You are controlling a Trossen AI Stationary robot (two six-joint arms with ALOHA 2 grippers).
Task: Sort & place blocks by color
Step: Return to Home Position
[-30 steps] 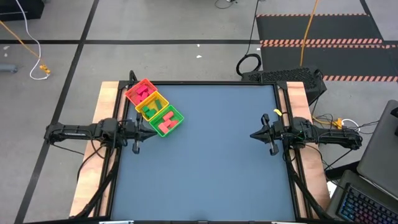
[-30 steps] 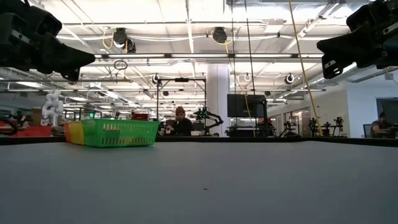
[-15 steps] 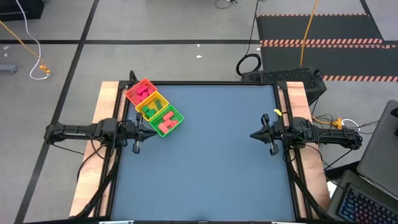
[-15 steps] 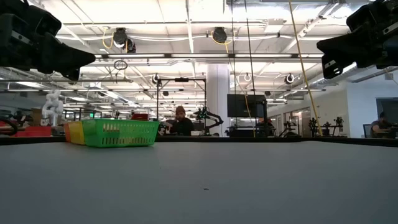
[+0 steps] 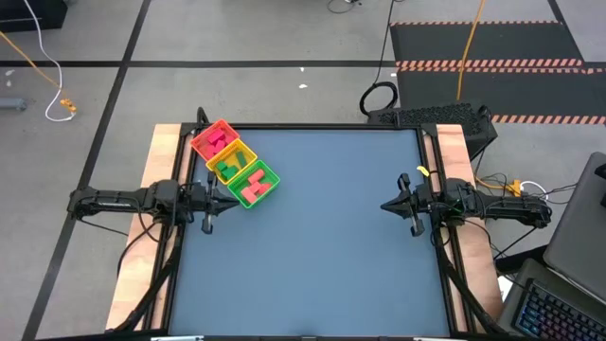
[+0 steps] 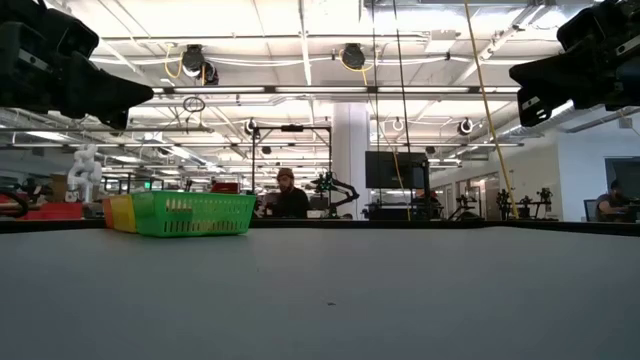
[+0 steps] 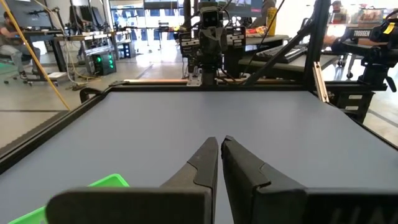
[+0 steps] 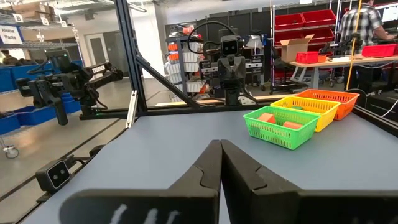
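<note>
Plastic, I'd judge: the blocks are tiny, hard and light, and all I can see lie in three separate baskets at a corner of the bench on the left arm's side. Pink ones sit in the green and red baskets, green ones in the yellow middle one. Their shapes are mostly rectangular, seen from above. None show loose on the bench. The left hand hangs just beside the green basket with its fingers pressed together and nothing between them. The right hand sits well apart at the opposite edge, also closed and empty. If one needed moving, it would likely weigh next to nothing but slip on its smooth sides. Best to pinch across two flat opposite faces, low and centred, with a light squeeze. Crowded neighbours in the baskets could get nudged.
</note>
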